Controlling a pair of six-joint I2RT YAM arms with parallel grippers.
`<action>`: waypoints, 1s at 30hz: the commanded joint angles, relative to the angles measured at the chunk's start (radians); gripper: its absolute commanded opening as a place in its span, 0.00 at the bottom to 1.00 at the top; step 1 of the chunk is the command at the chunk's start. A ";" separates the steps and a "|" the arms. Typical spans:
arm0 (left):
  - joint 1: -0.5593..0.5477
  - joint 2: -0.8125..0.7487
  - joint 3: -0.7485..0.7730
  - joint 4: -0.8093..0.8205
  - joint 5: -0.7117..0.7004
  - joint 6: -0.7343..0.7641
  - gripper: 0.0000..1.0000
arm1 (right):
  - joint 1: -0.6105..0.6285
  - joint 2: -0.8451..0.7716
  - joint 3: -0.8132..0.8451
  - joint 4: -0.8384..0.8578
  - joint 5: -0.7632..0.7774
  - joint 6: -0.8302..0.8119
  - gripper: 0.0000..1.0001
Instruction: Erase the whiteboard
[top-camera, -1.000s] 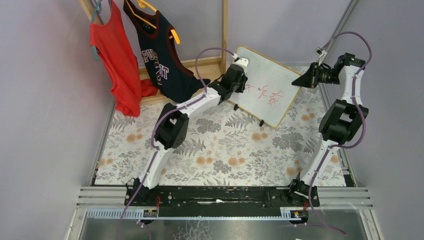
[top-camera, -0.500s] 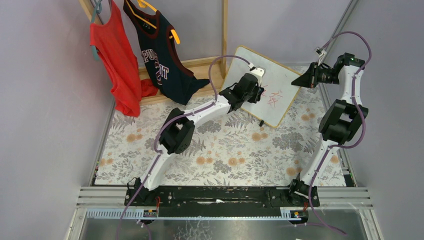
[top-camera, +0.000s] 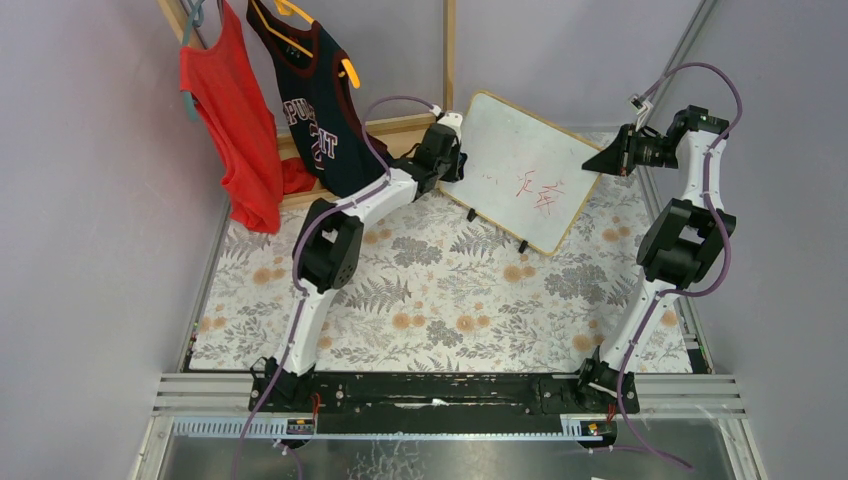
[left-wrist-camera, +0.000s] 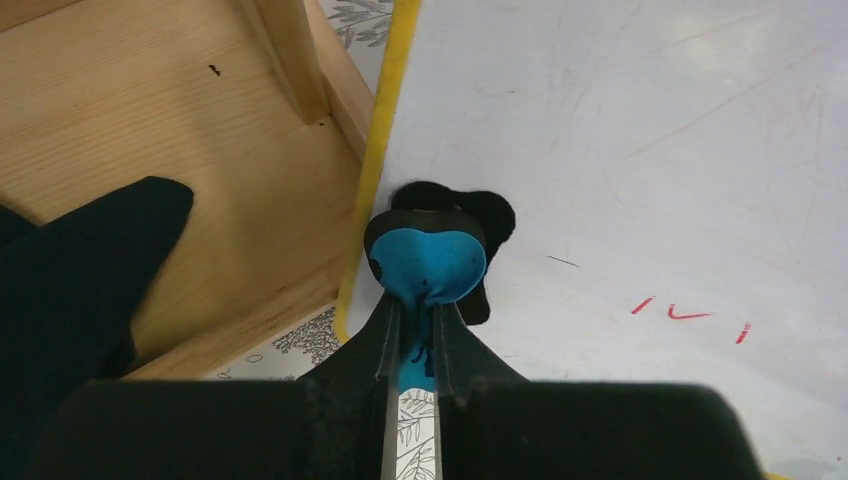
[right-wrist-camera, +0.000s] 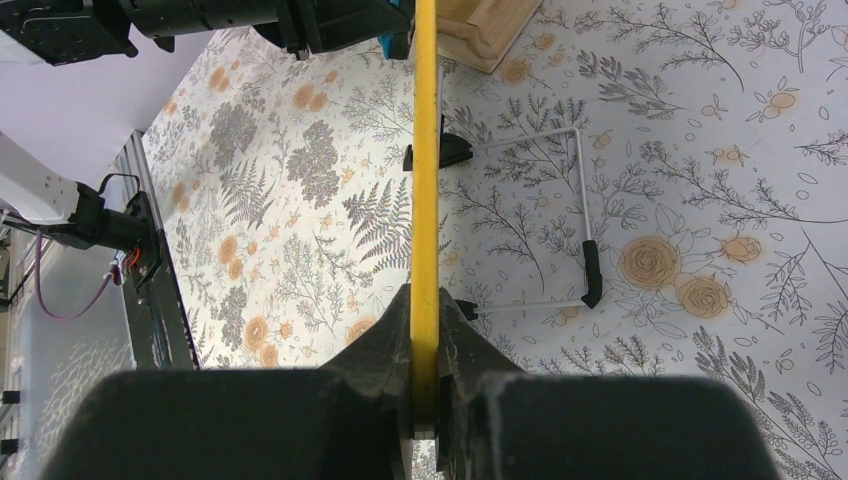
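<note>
The whiteboard stands tilted at the back of the table, with red marks on its lower right part. My left gripper is shut on the small blue eraser, whose black felt pad presses on the board's left edge; red strokes show to the right. My right gripper is shut on the board's right edge, seen edge-on as a yellow strip between the jaws.
A wooden rack base lies just left of the board. A red shirt and a dark jersey hang on it. The board's wire stand with black feet rests on the floral cloth.
My left gripper swept right across the board with the eraser, then back to its left edge. The left red marks are only partly wiped off. The right arm has not moved.
</note>
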 joint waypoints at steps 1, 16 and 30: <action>-0.037 -0.014 0.013 0.036 -0.003 0.008 0.00 | 0.039 0.005 0.002 -0.047 0.084 -0.084 0.00; -0.196 0.076 0.138 0.010 0.000 -0.022 0.00 | 0.038 0.000 0.000 -0.050 0.083 -0.086 0.00; -0.048 0.000 -0.030 0.033 -0.025 0.019 0.00 | 0.038 0.007 0.000 -0.050 0.084 -0.089 0.00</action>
